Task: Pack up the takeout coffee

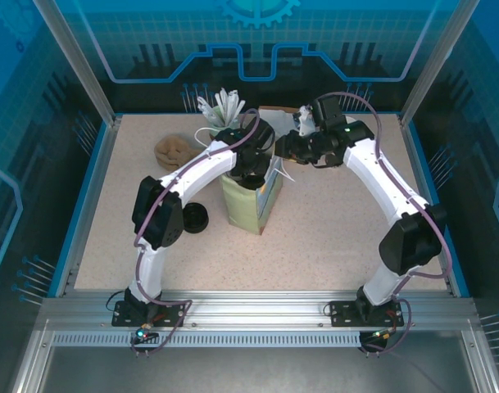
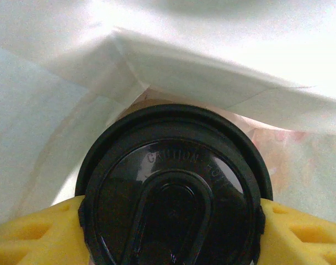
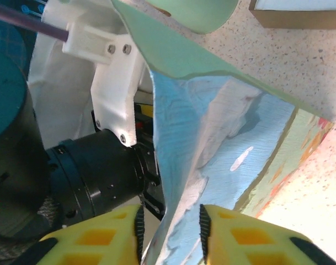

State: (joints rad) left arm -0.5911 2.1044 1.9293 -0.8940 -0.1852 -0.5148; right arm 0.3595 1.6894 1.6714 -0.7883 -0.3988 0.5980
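Observation:
The takeout coffee [image 2: 173,182] shows its round black lid from above, down inside the white interior of the paper bag [image 2: 57,138]. My left gripper [image 2: 170,221] is opening around it, a yellow finger [image 2: 35,234] at each side of the lid. The cup's sides are hidden. In the top view the pale green bag [image 1: 247,205] stands upright mid-table with my left gripper [image 1: 253,168] reaching into its mouth. My right gripper [image 3: 169,226] is closing on the bag's creased rim wall [image 3: 228,138], at the bag's right top edge [image 1: 280,149].
A loose black lid [image 1: 196,219] lies left of the bag. A brown crumpled item [image 1: 175,150] sits back left, the mint-green cup of white stirrers [image 1: 223,106] behind the bag, and a brown box [image 1: 278,115] at the back. The left wrist [image 3: 90,176] is close beside my right fingers.

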